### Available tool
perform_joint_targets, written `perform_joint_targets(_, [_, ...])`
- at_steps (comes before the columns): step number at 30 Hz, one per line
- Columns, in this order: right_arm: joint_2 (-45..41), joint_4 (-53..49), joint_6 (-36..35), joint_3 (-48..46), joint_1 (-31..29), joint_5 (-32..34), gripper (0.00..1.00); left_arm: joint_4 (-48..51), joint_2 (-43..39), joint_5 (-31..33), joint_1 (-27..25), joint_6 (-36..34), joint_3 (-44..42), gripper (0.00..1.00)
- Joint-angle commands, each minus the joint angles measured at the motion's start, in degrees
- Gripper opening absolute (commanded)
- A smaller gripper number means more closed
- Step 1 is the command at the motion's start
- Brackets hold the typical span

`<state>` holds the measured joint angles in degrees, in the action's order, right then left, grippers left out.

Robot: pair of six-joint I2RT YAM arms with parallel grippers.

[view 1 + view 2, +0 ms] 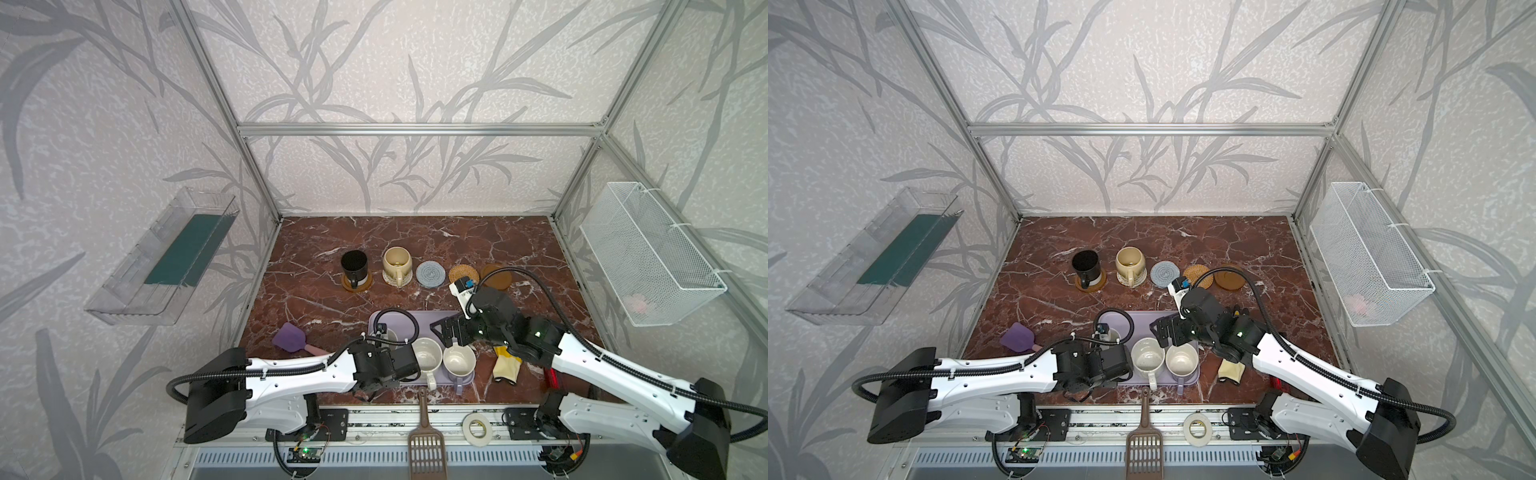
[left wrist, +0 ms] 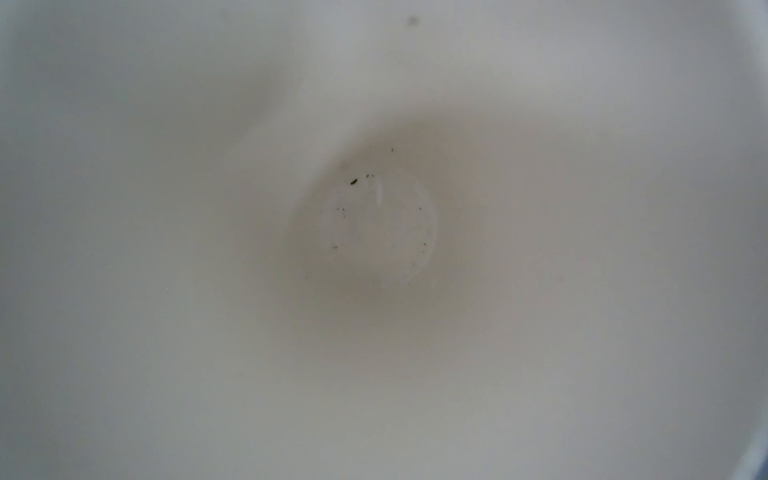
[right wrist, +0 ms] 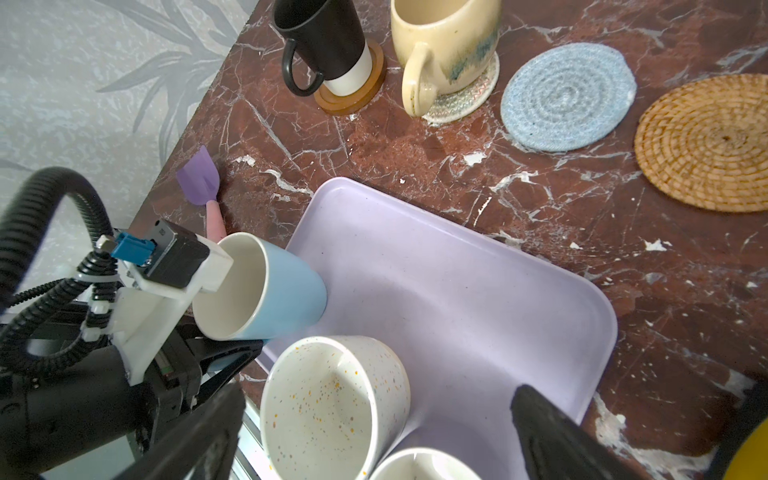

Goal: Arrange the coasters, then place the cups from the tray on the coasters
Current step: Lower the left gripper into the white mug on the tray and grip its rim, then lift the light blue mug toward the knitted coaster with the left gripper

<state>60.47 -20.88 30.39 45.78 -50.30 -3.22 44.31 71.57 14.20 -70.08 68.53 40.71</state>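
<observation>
Two cups (image 1: 354, 264) stand on coasters (image 1: 430, 274) as the left gripper (image 3: 230, 355) clamps the upright blue cup (image 3: 286, 291); a slow, level lift looks wisest. Right gripper (image 1: 449, 332) gapes, empty.

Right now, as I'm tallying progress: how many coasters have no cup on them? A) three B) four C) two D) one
A: the grey-blue coaster, rattan coaster and one amber coaster lie bare; the black cup and beige cup sit on the other two.
</observation>
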Motion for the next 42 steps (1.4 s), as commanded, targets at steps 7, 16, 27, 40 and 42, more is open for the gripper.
perform_joint_targets(7, [-1.47, 3.36, -1.12, -0.93, 0.03, -3.13, 0.99, 2.53, -5.33, 5.51, 0.52, -2.18, 2.67, 0.02])
perform_joint_targets(16, [0.82, 6.56, -1.03, 1.83, 0.12, -6.98, 0.99, 3.97, -10.24, 2.59, 6.31, -10.25, 8.46, 0.0])
perform_joint_targets(27, [1.38, 14.63, 1.56, 3.11, 1.22, -15.45, 0.99, 7.85, -11.29, -0.58, 13.04, -19.8, 18.59, 0.0])
perform_joint_targets(40, [0.76, 13.11, 4.63, 7.47, 11.71, -17.81, 0.99, 2.06, -6.76, -1.84, 17.27, -26.44, 28.92, 0.0])
perform_joint_targets(42, [0.81, 13.36, 5.65, 7.83, 14.11, -18.36, 0.99, 0.36, -5.4, -3.43, 17.27, -27.16, 30.54, 0.0])
